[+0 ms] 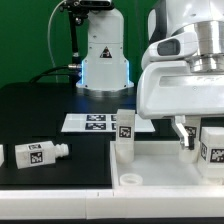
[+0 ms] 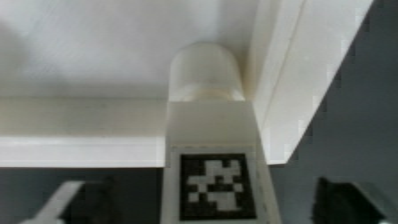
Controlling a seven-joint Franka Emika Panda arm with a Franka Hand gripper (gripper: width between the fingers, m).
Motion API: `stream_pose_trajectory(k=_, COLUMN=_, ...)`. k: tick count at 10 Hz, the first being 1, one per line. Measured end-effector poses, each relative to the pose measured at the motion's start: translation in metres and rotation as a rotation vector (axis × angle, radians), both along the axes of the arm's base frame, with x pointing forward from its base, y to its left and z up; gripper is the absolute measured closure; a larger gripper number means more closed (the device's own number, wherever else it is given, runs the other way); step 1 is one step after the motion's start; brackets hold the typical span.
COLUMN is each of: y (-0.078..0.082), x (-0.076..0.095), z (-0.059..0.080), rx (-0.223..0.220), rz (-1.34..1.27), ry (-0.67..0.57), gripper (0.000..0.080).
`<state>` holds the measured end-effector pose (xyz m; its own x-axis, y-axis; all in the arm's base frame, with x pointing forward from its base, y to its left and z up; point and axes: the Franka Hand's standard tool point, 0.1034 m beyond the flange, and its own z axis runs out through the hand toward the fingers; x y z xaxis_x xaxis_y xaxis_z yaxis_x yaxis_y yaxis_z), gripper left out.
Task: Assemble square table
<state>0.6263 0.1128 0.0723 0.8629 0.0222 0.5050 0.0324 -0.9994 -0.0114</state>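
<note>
nearest, white square slab [image 1: 165,185] flat on the black table [image 1: 50,180]. at its rear edge, one leg [image 1: 125,135] upright. second leg [image 1: 212,150] upright between the gripper [image 1: 192,140] fingers [image 2: 63,200], spread wide, gaps either side, clasping nothing. toward the exterior view's left, loose leg [image 1: 38,153] on its side. beyond, marker board [image 1: 90,122].

Surface [image 1: 40,105] was black. Marker board [image 1: 92,122] lay flat mid-surface, in front of my base [image 1: 103,62]. One leg [image 1: 35,153] lay on its side toward the exterior view's left, and the end of a white rail [image 1: 2,155] was cut off at that edge. Square table slab [image 1: 165,172] lay near right, rim up, corner hole [image 1: 130,181] showing.
</note>
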Motion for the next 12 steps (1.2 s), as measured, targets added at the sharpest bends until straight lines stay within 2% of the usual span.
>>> stream_pose_trajectory(k=1, y=0.000, x=-0.001, z=-0.002, rx=0.000, rz=0.000, ry=0.014, gripper=0.0174)
stream_pose_trajectory(k=2, y=0.000, x=0.000, z=-0.001, rx=0.002, rz=-0.002, ry=0.047, gripper=0.0154)
stream_pose_trajectory(k=3, y=-0.004, x=0.004, z=0.004, rx=0.007, rz=-0.010, ry=0.067, gripper=0.0154)
stream_pose_trajectory(k=5, y=-0.004, x=0.009, z=0.007, rx=0.021, rz=-0.019, ry=0.247, gripper=0.0151)
stream_pose_trajectory(k=6, y=-0.002, x=0.014, z=0.009, rx=0.023, rz=-0.017, ry=0.294, gripper=0.0150)
stream_pose_trajectory(k=8, y=-0.006, x=0.010, z=0.010, rx=0.031, rz=-0.028, ry=0.456, gripper=0.0150)
stream_pose_trajectory(k=9, y=-0.002, x=0.013, z=0.011, rx=0.036, rz=-0.032, ry=0.506, gripper=0.0150)
stream_pose_trajectory(k=10, y=-0.002, x=0.021, z=0.010, rx=0.036, rz=-0.033, ry=0.443, gripper=0.0150)
stream_pose_trajectory(k=11, y=-0.002, x=0.019, z=0.008, rx=0.038, rz=-0.044, ry=0.442, gripper=0.0150)
stream_pose_trajectory(k=12, y=-0.003, x=0.019, z=0.008, rx=0.038, rz=-0.045, ry=0.442, gripper=0.0268)
